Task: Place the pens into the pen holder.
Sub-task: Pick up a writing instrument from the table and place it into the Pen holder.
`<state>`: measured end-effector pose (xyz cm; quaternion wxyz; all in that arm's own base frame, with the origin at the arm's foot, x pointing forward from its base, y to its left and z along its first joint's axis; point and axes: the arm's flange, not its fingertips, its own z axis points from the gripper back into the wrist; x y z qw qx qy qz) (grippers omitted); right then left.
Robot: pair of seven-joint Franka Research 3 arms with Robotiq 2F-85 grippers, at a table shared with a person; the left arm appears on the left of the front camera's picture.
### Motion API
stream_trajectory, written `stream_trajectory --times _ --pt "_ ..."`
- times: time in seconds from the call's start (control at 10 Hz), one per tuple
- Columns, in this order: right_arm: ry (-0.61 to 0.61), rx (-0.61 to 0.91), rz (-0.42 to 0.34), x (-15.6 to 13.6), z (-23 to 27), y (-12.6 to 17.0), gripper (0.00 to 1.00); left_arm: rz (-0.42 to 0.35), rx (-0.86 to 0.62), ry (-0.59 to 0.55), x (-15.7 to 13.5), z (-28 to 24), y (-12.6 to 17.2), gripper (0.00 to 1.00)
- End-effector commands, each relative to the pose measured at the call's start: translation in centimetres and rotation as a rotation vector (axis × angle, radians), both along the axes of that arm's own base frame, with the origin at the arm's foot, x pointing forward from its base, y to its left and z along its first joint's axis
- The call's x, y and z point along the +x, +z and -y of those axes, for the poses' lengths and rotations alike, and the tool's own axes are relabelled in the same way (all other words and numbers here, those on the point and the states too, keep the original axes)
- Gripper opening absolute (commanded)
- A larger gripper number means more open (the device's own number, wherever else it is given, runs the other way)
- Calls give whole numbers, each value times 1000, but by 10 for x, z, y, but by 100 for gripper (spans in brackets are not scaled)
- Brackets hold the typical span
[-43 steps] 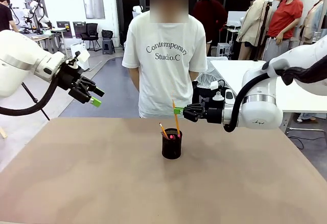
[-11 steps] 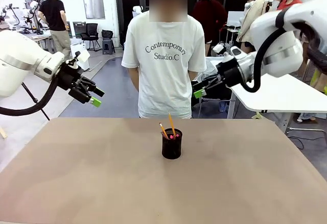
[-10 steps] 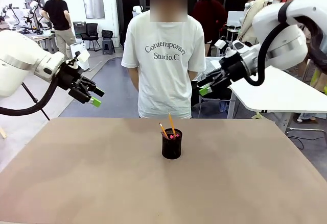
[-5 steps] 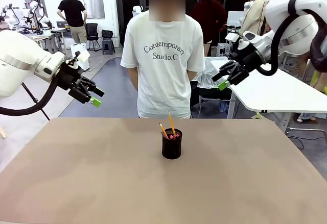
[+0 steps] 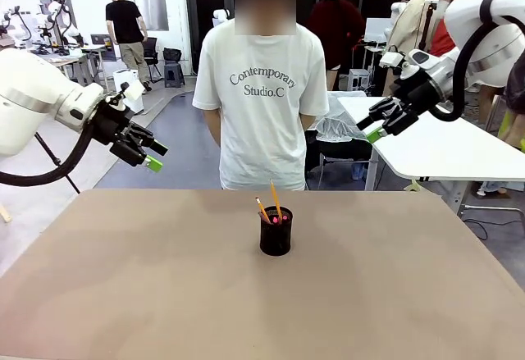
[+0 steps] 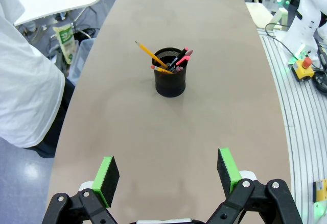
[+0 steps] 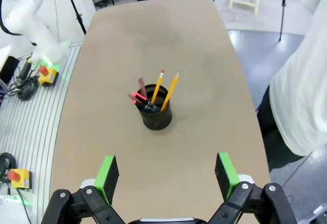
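Standing upright near the middle of the table (image 5: pixel 123 294), the pen holder (image 5: pixel 276 230) already carries the pens (image 5: pixel 274 204): two orange-yellow pencils lean out of its rim, with the pinkish-red pen and the black pen tucked beside them, and no loose pen lies on the tabletop around it. Both arms hang high and well apart from the cup, the left gripper (image 5: pixel 149 154) off to the left and the right gripper (image 5: pixel 376 129) off to the far right, each with its green-padded fingers spread wide and holding nothing. Judging by this, the task looks finished, with nothing left to place.
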<state>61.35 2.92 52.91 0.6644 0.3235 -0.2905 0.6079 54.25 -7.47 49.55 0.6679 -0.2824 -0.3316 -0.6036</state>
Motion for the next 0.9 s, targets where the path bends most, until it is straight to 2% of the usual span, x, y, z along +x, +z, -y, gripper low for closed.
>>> stream_trajectory --times 0.0,0.8 --pt "3 0 0 -1 -4 2 100 -3 5 4 -1 -2 2 100" --pt "3 0 0 -1 -4 2 100 -3 5 4 -1 -2 2 100"
